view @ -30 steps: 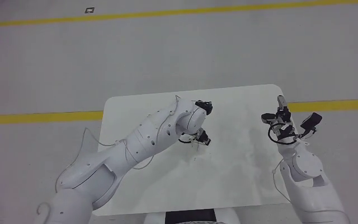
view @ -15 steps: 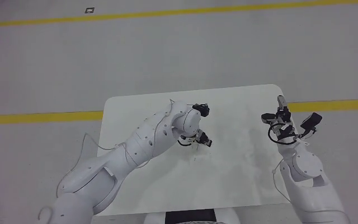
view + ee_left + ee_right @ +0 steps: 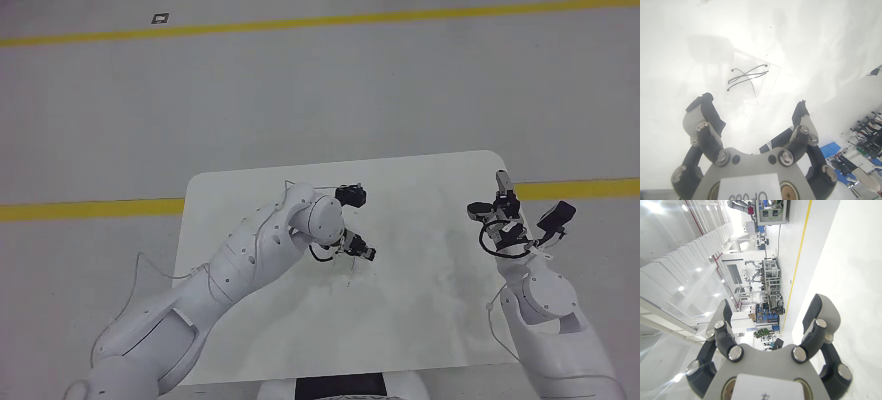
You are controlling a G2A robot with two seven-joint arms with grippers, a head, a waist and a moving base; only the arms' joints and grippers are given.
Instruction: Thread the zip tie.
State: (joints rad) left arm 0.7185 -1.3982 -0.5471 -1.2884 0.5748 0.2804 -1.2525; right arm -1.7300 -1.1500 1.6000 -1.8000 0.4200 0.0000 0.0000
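A: Where are the zip ties (image 3: 747, 75)?

B: Inside a clear tray (image 3: 779, 70) on the desk (image 3: 420, 320). A few thin dark strands, crossed over each other, lying flat. Small square heads stick out at the ends of the pile.

A: And the left gripper (image 3: 753, 100)?

B: Hangs above the tray, a bit short of it, tilted toward the pile. Jaws spread wide, nothing between them. Not touching the tray or the ties.

A: The right gripper (image 3: 770, 300)?

B: Well apart from the tray, out by the desk's edge, pointing level into the room. Also wide open and empty.

A: So step in hand = first pick?

B: Prob, yes. No tie lifted, nothing threaded yet.

A: How will a tie handle?

B: My guess: v. light, thin, springy, slick plastic. It'll bend and flick, not hold a shape. Lying flat on a smooth tray, so hard to get a finger under.

A: Best spot to take hold?

B: Near a head, IMO. It's the thickest bit and gives the pads sth to bite. That leaves the tail free for the other gripper to feed through.

A: Risks?

B: Strands cross mid-pile, so a pinch there could lift two. A light tray may also slide when nudged.
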